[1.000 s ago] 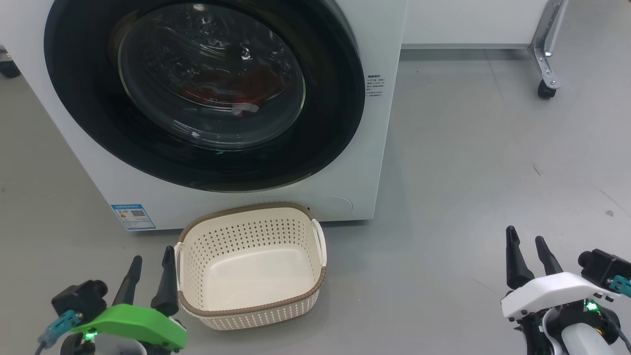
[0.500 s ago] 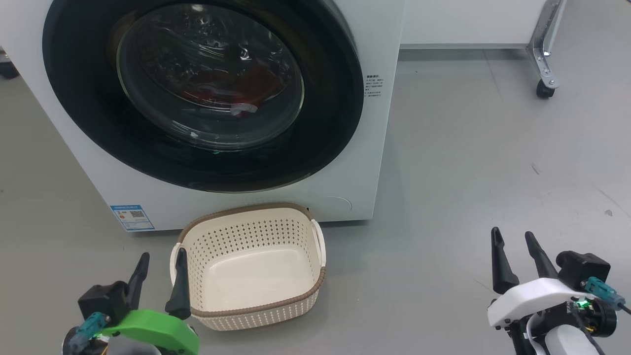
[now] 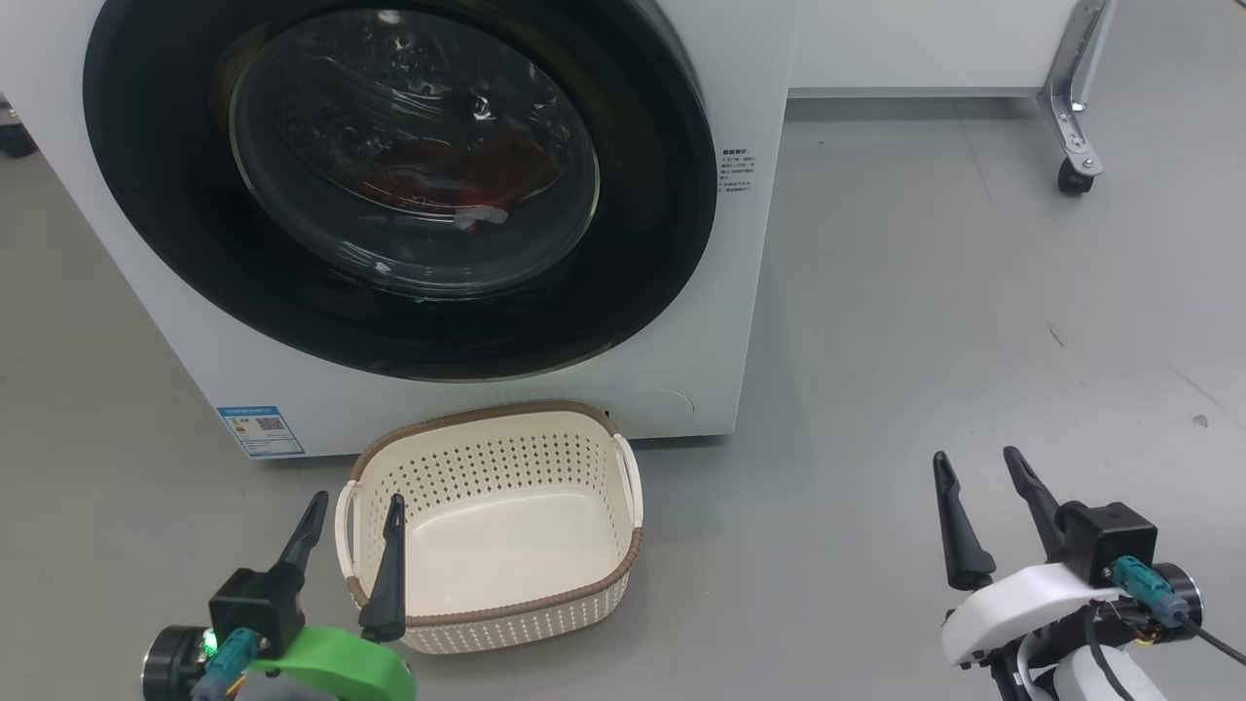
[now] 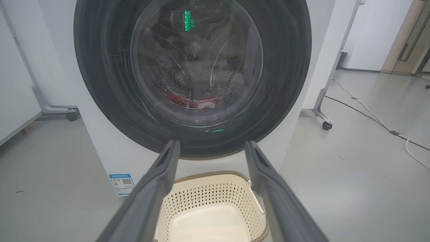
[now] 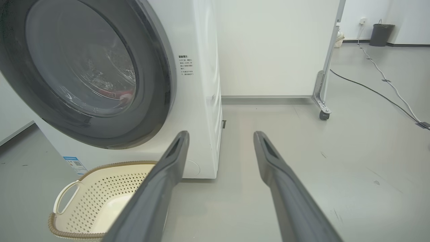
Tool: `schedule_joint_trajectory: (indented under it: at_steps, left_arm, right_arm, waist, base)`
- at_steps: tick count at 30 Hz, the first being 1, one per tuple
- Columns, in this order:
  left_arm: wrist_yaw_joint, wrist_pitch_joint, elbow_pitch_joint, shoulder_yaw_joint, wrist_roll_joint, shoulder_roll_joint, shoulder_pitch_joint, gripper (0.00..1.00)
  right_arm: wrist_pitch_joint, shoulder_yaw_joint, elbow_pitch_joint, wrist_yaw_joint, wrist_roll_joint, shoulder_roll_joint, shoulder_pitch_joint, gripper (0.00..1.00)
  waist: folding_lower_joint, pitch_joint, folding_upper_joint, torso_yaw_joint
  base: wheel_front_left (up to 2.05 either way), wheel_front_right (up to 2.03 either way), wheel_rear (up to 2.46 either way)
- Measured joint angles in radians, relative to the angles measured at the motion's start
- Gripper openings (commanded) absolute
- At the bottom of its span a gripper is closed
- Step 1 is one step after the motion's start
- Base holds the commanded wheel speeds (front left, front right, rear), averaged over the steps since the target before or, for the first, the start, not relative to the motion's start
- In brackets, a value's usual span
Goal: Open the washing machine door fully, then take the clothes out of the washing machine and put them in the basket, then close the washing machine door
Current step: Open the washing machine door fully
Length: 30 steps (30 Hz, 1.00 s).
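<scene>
Both claws have drifted inward; left claw [image 3: 357,499] and right claw [image 3: 975,456] stand wide, empty. We find the door [image 3: 642,195] shut, up-left of the right claw, clothes [image 3: 487,166] behind its glass. We should hook its rim first, avoiding the basket [image 3: 506,613] beside the left claw.

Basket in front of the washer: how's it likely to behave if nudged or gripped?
The basket is empty, perforated plastic: probably light. Low and wide on smooth floor, it would likely slide, not tip. Thin walls may flex if pinched.

Bright even light, glass glare, wrist-view distortion
</scene>
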Motion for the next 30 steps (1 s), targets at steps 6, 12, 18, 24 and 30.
schedule_joint_trajectory:
  at_steps: [6,12,18,24,30]
  left_arm:
    - [0.009,-0.018,0.004,-0.011,0.058,-0.002,-0.006,1.00]
    - [0.009,-0.018,0.016,-0.007,0.053,-0.011,-0.010,1.00]
    - [0.009,-0.018,0.029,0.001,0.053,-0.016,-0.010,1.00]
    - [0.009,-0.018,0.033,0.006,0.053,-0.017,-0.010,1.00]
    - [0.009,-0.018,0.036,0.007,0.053,-0.018,-0.010,1.00]
  right_arm:
    - [-0.019,0.003,0.000,-0.007,-0.066,0.002,-0.001,1.00]
    - [-0.020,-0.012,0.005,-0.008,-0.073,0.013,-0.001,1.00]
    - [-0.020,-0.030,0.009,-0.009,-0.072,0.025,-0.001,1.00]
    - [-0.020,-0.042,0.009,-0.009,-0.072,0.032,0.000,1.00]
    - [-0.020,-0.049,0.012,-0.007,-0.074,0.035,0.000,1.00]
  waist:
    - [0.0000,0.000,0.0000,0.000]
    - [0.0000,-0.001,0.0000,0.001]
    - [0.0000,0.000,0.0000,0.001]
    - [0.0000,0.001,0.0000,0.000]
    - [0.0000,0.000,0.0000,0.000]
  base:
    - [0.00,0.00,0.00]
    - [0.00,0.00,0.00]
    - [0.00,0.00,0.00]
    - [0.00,0.00,0.00]
    - [0.00,0.00,0.00]
